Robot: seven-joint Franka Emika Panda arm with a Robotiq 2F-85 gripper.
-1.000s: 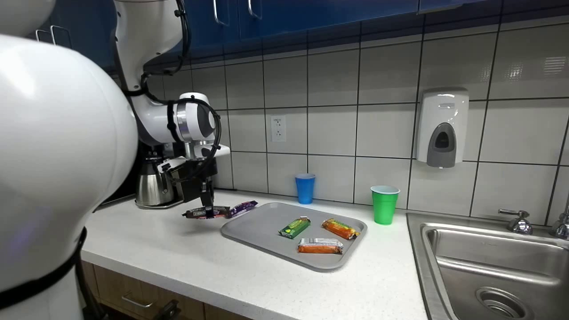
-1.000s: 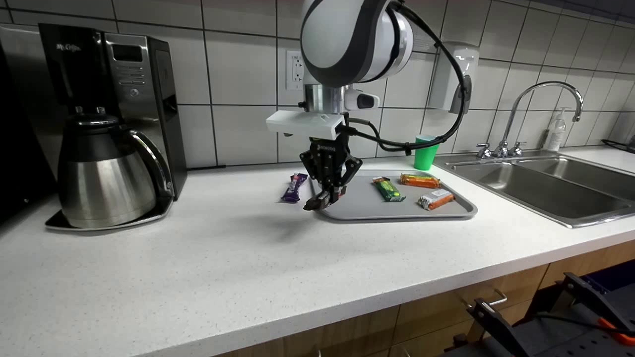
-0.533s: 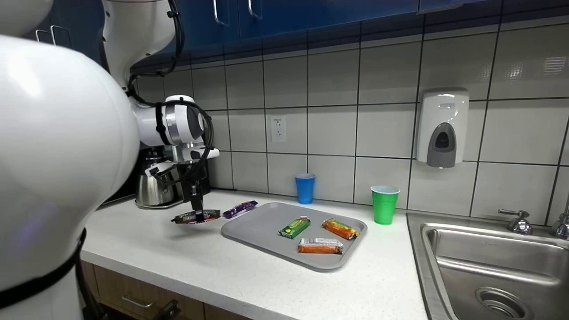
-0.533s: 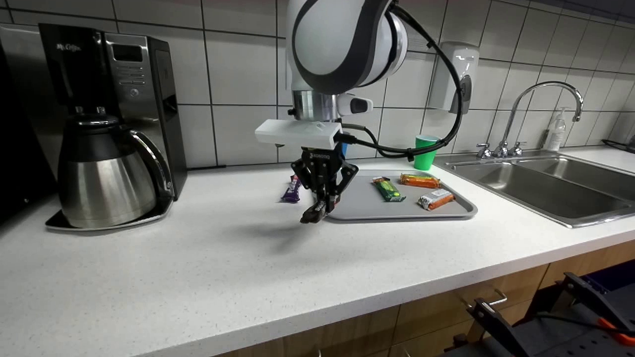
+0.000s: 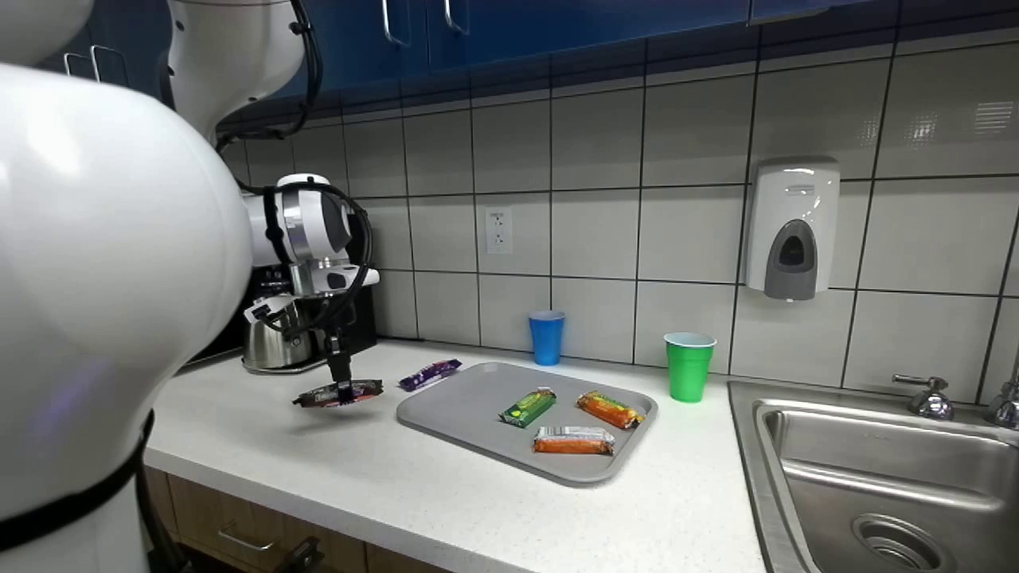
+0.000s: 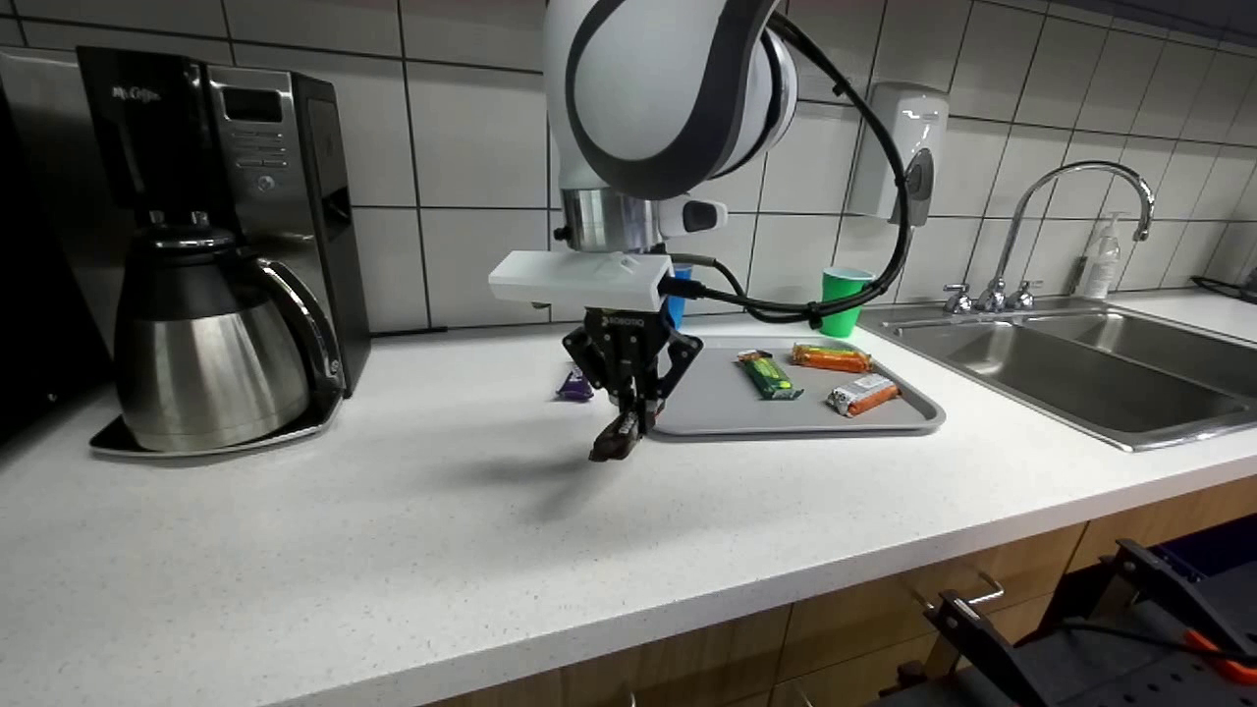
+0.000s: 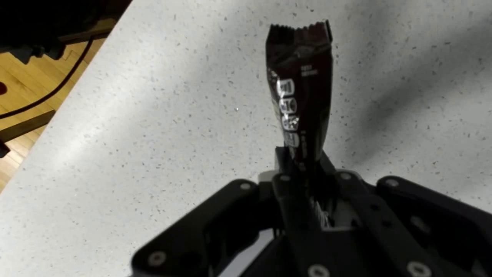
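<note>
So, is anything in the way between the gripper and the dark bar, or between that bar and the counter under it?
Nothing visible. The gripper is shut directly on the dark bar, and in the wrist view only counter shows around the bar's free end. The purple bar lies apart, beside the tray.

Dark brown wrapper point(image 7: 305, 90), grey tray point(image 5: 474, 406)

"ROBOTIQ" on gripper point(image 6: 636, 412); "Mr. Coffee" on coffee maker point(image 6: 260, 211), well apart from gripper; bar point(image 7: 303, 96) in gripper: print blurred
</note>
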